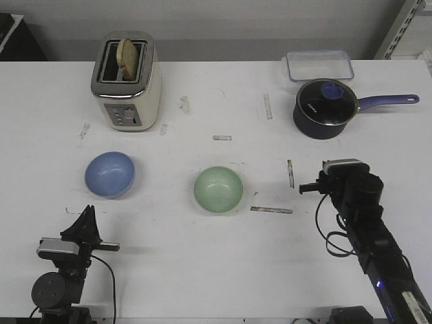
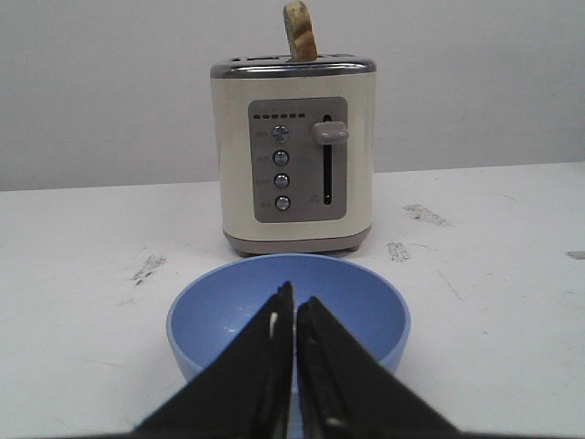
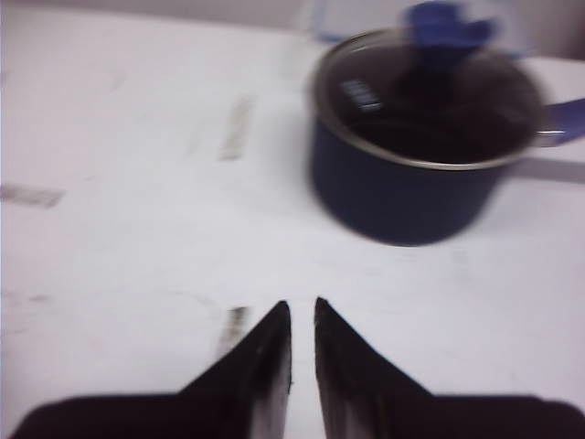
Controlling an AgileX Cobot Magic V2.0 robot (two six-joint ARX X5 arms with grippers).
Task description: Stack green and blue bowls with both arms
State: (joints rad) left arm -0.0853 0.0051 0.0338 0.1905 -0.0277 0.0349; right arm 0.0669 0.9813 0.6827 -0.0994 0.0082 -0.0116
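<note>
The light blue bowl [image 1: 109,174] sits upright and empty on the white table at the left. The pale green bowl [image 1: 218,189] sits upright and empty near the middle. They stand apart. My left gripper [image 1: 88,212] is low at the front left, just short of the blue bowl. In the left wrist view its tips [image 2: 292,297] are shut and empty, pointing at the blue bowl [image 2: 366,311] close ahead. My right gripper [image 1: 337,177] is to the right of the green bowl. In the right wrist view it [image 3: 303,306] is shut and empty over bare table; the green bowl is out of that view.
A cream toaster [image 1: 126,84] with a slice of bread stands behind the blue bowl, also in the left wrist view [image 2: 292,155]. A dark blue lidded saucepan [image 1: 324,108] and a clear container [image 1: 318,66] are at the back right; the saucepan [image 3: 430,137] lies ahead of the right gripper.
</note>
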